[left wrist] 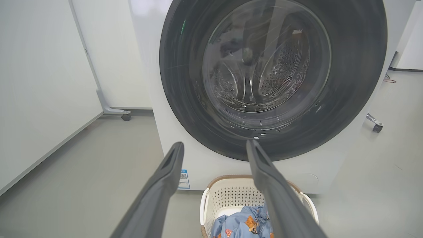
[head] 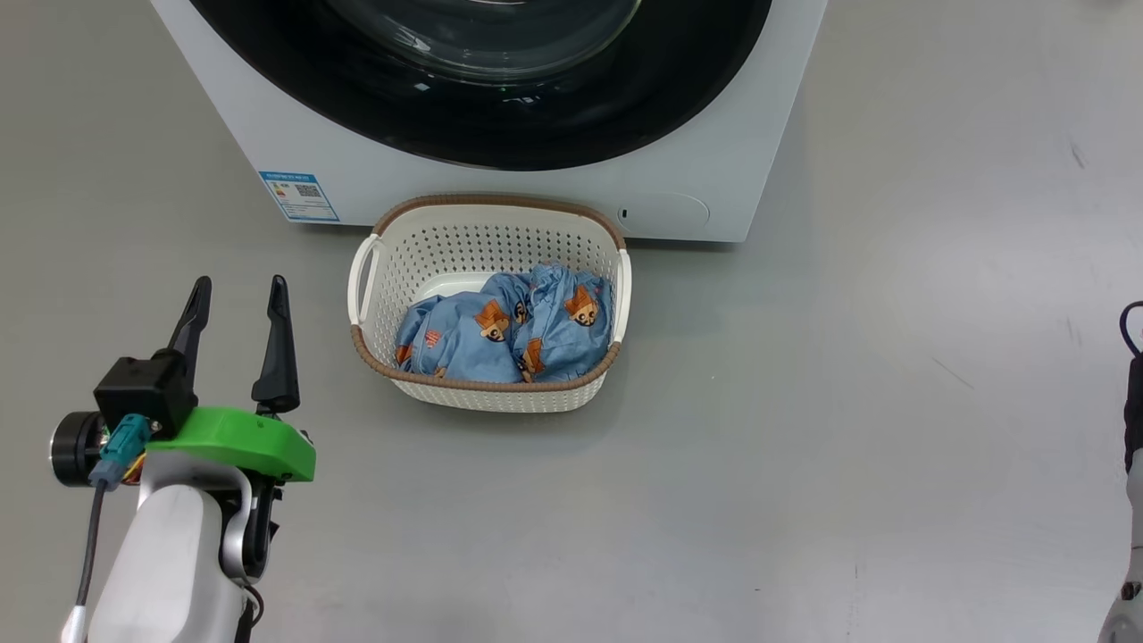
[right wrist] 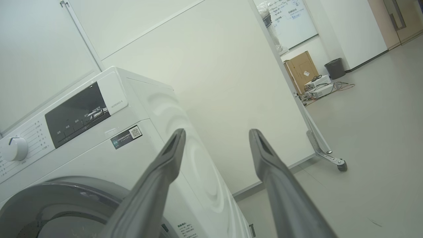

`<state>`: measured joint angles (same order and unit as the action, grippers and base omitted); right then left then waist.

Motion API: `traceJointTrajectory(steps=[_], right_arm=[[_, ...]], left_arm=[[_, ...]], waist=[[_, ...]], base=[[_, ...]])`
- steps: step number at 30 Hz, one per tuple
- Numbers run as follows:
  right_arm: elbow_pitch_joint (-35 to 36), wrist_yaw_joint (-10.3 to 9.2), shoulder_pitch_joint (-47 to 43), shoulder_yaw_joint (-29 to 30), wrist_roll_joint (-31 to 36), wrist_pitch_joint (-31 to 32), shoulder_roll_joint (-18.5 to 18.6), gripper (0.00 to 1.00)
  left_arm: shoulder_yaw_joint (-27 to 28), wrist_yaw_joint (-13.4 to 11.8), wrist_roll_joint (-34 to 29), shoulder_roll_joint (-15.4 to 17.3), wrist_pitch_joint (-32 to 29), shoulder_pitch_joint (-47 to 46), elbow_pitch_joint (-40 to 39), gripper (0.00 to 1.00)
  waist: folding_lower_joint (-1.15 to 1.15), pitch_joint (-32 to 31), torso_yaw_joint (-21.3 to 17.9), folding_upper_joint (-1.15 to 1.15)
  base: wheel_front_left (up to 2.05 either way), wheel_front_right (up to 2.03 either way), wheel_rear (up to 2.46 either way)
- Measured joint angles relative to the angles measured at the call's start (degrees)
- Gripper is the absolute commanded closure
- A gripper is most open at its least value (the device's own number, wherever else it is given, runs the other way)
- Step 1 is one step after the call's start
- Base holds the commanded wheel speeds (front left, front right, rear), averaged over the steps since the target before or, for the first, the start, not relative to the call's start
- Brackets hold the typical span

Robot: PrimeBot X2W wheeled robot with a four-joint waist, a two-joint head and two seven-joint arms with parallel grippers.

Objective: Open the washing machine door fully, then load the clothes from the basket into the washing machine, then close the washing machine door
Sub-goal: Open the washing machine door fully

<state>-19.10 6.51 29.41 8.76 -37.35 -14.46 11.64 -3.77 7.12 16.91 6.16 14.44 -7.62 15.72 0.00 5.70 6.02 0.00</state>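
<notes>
The washing machine door (head: 500, 121) is shut on the white washing machine (head: 429, 187). The cream perforated basket (head: 487, 241) sits on the grey floor (head: 804, 402) just in front of the machine, with the light-blue printed clothes (head: 509, 335) heaped in its near half. The left gripper (head: 239, 281) hovers left of the basket, apart from it, its 2 fingers spread and empty, while the right gripper (right wrist: 216, 132), likewise spread and empty, points past the machine's control panel (right wrist: 77, 114) toward a white partition (right wrist: 214, 66).
</notes>
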Motion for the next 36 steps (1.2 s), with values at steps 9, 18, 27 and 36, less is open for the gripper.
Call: traceJointTrajectory(steps=[9,18,27,36], right_arm=[[-2.78,-1.68,4.32,8.46,-13.71,2.83,-4.53,0.13],[-4.27,-3.81,8.89,11.57,-18.91,6.91,-4.15,1.00],[-5.45,-6.24,15.15,11.63,-21.37,12.56,-1.34,1.00],[-6.35,-8.82,22.27,8.88,-22.23,20.30,1.21,1.00]], left_arm=[[-1.09,0.00,0.00,-0.02,0.00,-0.16,-1.04,0.00],[-2.00,0.15,0.19,-0.35,0.00,-1.10,-1.55,0.00],[-3.55,0.15,0.34,-1.47,0.00,-4.08,-2.29,0.00],[-4.88,0.15,0.88,-1.82,0.01,-5.69,-3.09,0.00]], waist=[[0.00,2.48,1.48,0.00],[0.00,5.78,2.88,0.00],[0.00,9.47,4.12,0.00],[0.00,12.52,6.05,0.00]], base=[[0.00,0.00,0.00],[0.00,0.00,0.00],[0.00,0.00,0.00],[0.00,0.00,0.00]])
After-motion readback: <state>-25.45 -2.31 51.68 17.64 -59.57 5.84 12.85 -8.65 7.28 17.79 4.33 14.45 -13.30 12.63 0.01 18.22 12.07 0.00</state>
